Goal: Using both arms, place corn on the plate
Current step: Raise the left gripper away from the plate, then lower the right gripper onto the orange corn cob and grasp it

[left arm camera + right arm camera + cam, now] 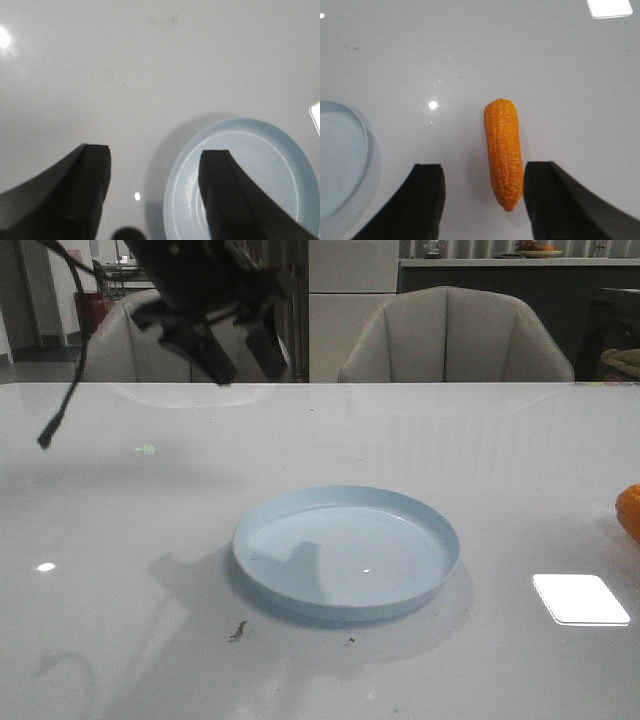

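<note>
- While the corn [503, 152] lies on the table beside the empty plate [345, 550], pickup is pending.
- Right gripper [482, 200] hovers spread (left gripper [155, 192] likewise); descent and closing remain.

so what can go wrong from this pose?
1. The corn lies off-centre between the open right gripper fingers, close to one; closing may nudge or roll the cob instead of pinching it.
2. The left gripper hangs open above the plate, possibly blocking the drop.
</note>
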